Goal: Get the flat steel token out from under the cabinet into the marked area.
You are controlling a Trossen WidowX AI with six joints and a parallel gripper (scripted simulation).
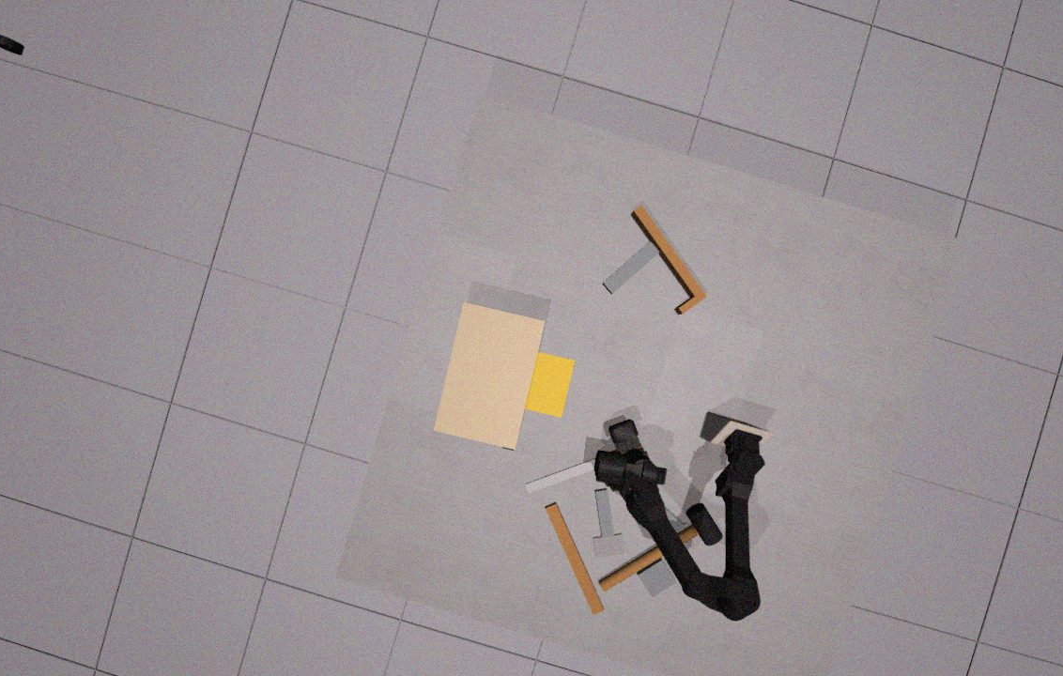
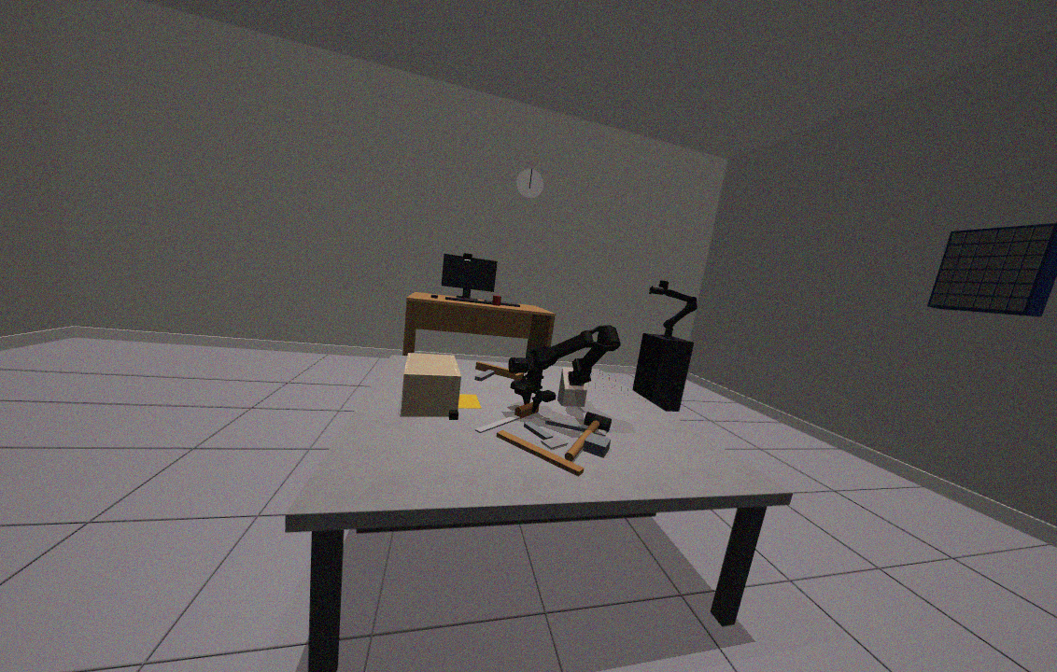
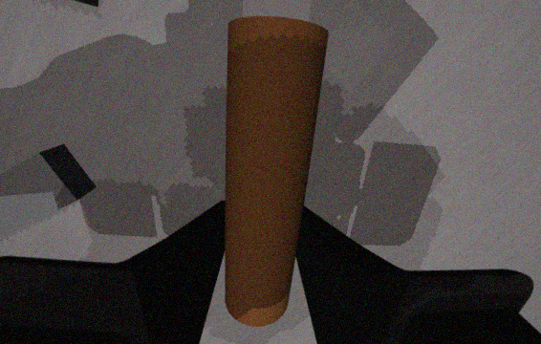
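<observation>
The pale box-shaped cabinet [image 1: 489,376] [image 2: 430,388] stands on the table. The yellow marked area [image 1: 550,385] [image 2: 469,401] adjoins its front; no token shows on it. I cannot see the steel token or the vent slots in any view. My gripper [image 2: 529,405] [image 3: 261,210] is shut on the round orange-brown handle [image 3: 270,143] [image 2: 523,411] of a flat tool, low over the table, beyond the marked area's near corner. The tool's long pale blade [image 1: 556,477] [image 2: 503,424] points toward the cabinet's near side, outside the yellow area and clear of the cabinet. Its tip looks plain from here.
A wooden bar [image 1: 574,559] [image 2: 539,453], a black-headed mallet [image 1: 644,561] [image 2: 583,440] and a grey T-shaped piece [image 1: 604,514] lie near the arm. An orange L-shaped piece [image 1: 670,252] lies across the table. A small black block [image 2: 453,414] sits by the cabinet's corner.
</observation>
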